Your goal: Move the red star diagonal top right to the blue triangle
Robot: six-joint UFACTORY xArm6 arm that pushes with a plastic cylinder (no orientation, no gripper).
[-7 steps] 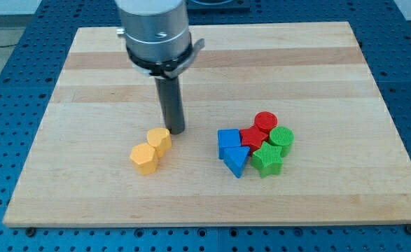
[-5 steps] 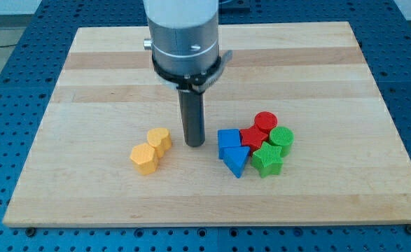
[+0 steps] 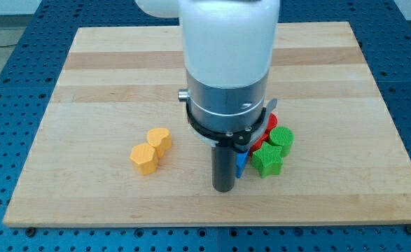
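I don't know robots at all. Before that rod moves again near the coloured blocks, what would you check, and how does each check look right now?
1. My tip on the board: ok, at the lower left of the cluster.
2. Blue triangle located: cannot tell, only a blue sliver shows beside the rod.
3. Red star located: cannot tell, a red edge shows behind the arm, shape hidden.
4. Green blocks in view: ok, at the cluster's right.
5. Orange blocks out of the way: ok, well to the view's left.
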